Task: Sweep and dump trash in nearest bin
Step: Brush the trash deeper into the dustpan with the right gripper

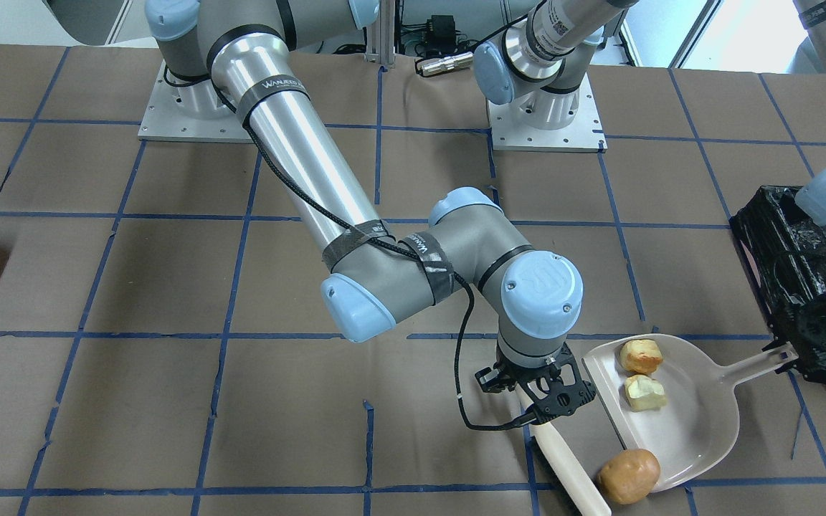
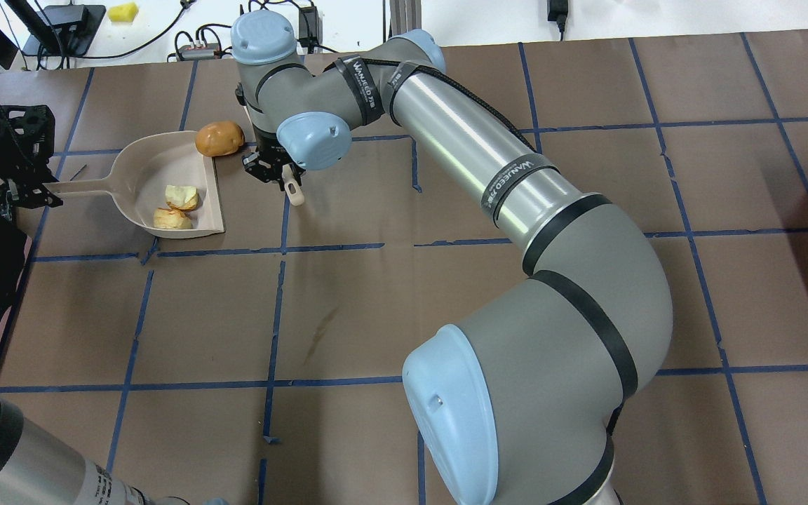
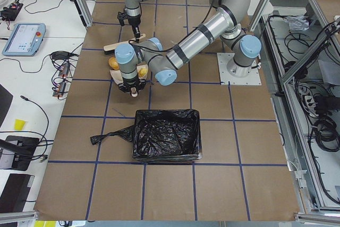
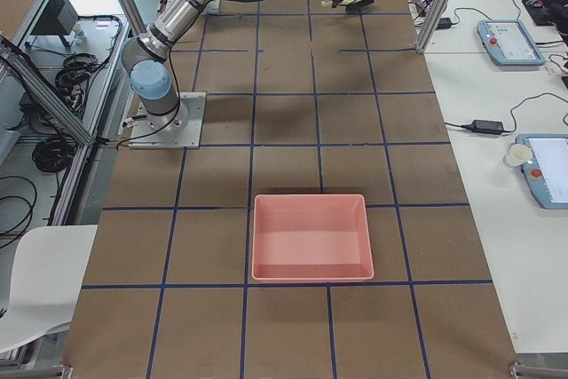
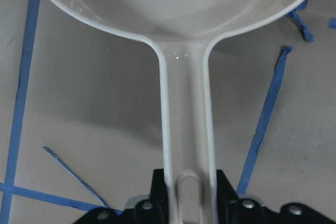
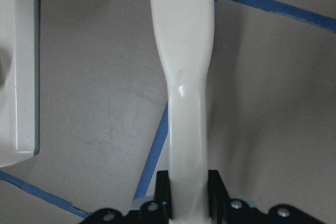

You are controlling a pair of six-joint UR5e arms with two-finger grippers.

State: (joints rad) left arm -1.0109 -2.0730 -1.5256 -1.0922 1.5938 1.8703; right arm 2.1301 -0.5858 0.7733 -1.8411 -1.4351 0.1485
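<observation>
Bin: the black-lined bin [image 3: 166,113] stood at the near left of the table [image 2: 348,308], just beside the dustpan handle and nearer to the robot than the pan.
Left end effector: the left end effector [image 5: 189,195] was closed on the end of the dustpan handle and kept the pan flat on the table.
Dustpan: the dustpan [image 1: 700,430] lay a little farther out, with its open mouth turned to the right.
Trash in the pan: the two pale yellow chunks [image 1: 641,356] [image 1: 645,393] lay inside it, near the mouth and close to each other.
Right end effector: the right end effector [image 6: 185,184] was clamped on the white handle of the brush [image 1: 563,451], just to the right of the mouth.
Trash outside: the tan-orange lump [image 1: 628,475] sat farthest out, at the far corner of the mouth, with the brush head just beside it. I could not tell whether it rested on the lip or on the table.
Pink tray: a pink tray [image 4: 311,200] stood well apart on the right side.
Step in hand: I judged that sweeping was nearly done, with one piece left.
Next move: the brush would need to push the lump leftward over the lip while the pan stayed steady. The pan would then be lifted level to the black bin, the nearest one.
</observation>
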